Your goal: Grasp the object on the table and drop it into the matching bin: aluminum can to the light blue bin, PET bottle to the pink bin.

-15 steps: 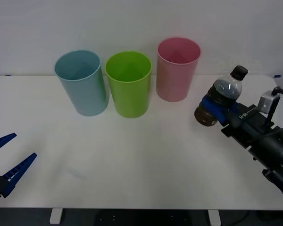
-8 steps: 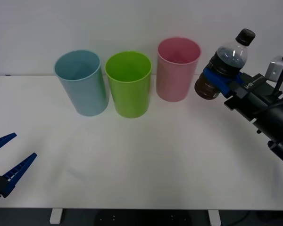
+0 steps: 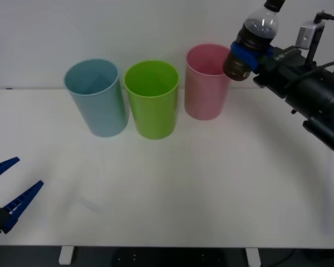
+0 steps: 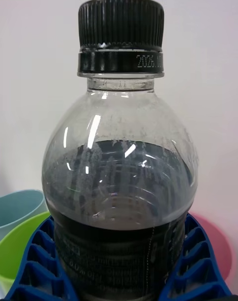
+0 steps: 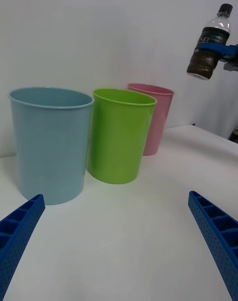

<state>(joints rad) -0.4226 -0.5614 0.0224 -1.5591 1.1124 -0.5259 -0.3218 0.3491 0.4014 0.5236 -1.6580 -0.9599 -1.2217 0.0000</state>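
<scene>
My right gripper (image 3: 246, 54) is shut on the PET bottle (image 3: 249, 40), a small clear bottle with dark contents and a black cap, held high in the air and tilted. It hangs just right of and above the pink bin's (image 3: 207, 83) rim. The right wrist view shows the bottle (image 4: 120, 182) close up between the blue fingers (image 4: 34, 266). From the left wrist view the bottle (image 5: 209, 46) floats up and to the right of the pink bin (image 5: 157, 117). The light blue bin (image 3: 97, 98) stands far left in the row. My left gripper (image 3: 4, 192) rests open over the table's (image 3: 172, 183) near left edge.
A lime green bin (image 3: 152, 100) stands between the light blue and pink bins, close beside both. The three bins line the back of the white table in front of a plain wall. The right arm (image 3: 312, 94) reaches in from the right.
The right gripper has lifted the bottle from near the table up and leftward, bringing it above the level of the pink bin's rim. The left arm has not moved.
</scene>
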